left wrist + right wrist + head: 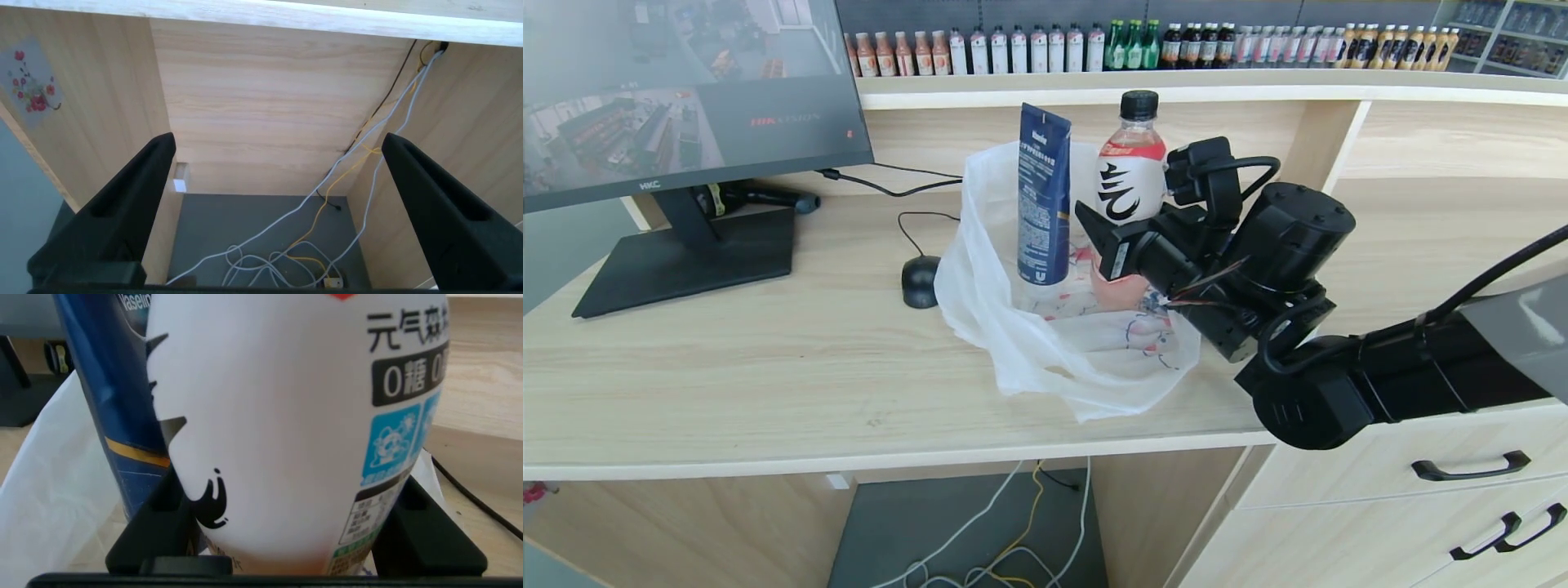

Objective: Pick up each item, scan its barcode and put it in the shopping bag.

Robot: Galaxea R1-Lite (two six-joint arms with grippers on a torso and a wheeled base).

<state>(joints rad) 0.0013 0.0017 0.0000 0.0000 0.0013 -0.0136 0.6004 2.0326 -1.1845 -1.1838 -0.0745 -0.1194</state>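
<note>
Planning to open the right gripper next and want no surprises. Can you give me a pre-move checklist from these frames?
1. Right gripper closed on the bottle: ok, a finger on each side in the wrist view.
2. Bottle upright: ok.
3. Bottle inside the shopping bag: ok, its lower part is within the opening.
4. Bottle base resting on the bag floor: cannot tell, hidden by the gripper and the plastic.
5. Gap to the blue tube: cannot tell; it stands upright close beside the bottle.
6. Left gripper out of the way: ok, open and in front of the desk's edge.
</note>
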